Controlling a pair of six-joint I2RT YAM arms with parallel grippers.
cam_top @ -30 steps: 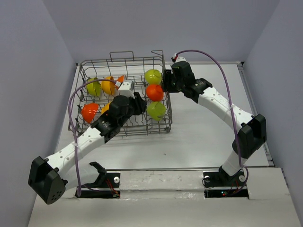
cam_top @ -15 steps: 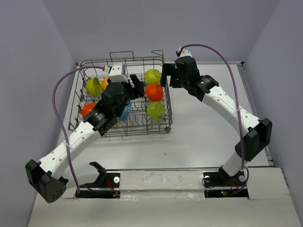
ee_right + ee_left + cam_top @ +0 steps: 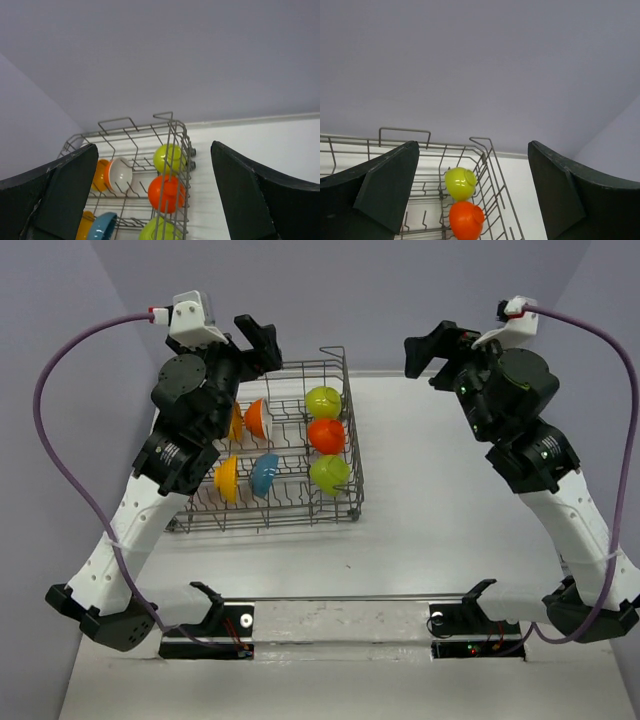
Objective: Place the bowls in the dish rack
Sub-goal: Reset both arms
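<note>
on the table (image 3: 440, 500): the dish rack (image 3: 290, 512), a tall-sided grey wire basket with inner tines, is sitting left of centre, before the left arm.
bowls: small, round, glossy; seven are showing, all standing on edge among the tines inside the rack.
lime green: two, the far lime bowl (image 3: 322, 401) and the near lime bowl (image 3: 329, 473), are lining the right wall.
red-orange: two, the right red-orange bowl (image 3: 326, 436) sitting between the limes, the middle red-orange bowl (image 3: 255, 418) mid-rack.
orange-yellow: two, the far yellow bowl (image 3: 236, 423) and the near yellow bowl (image 3: 226, 478).
teal: one teal bowl (image 3: 264, 475), just beside the near yellow.
white: the inside of the middle red-orange.
hidden: the left arm is covering the rack's left side.
left gripper (image 3: 257, 337): hovering high over the rack's far edge, fingers spread wide, holding nothing.
right gripper (image 3: 432, 353): hovering right of the rack, fingers spread wide, empty.
</note>
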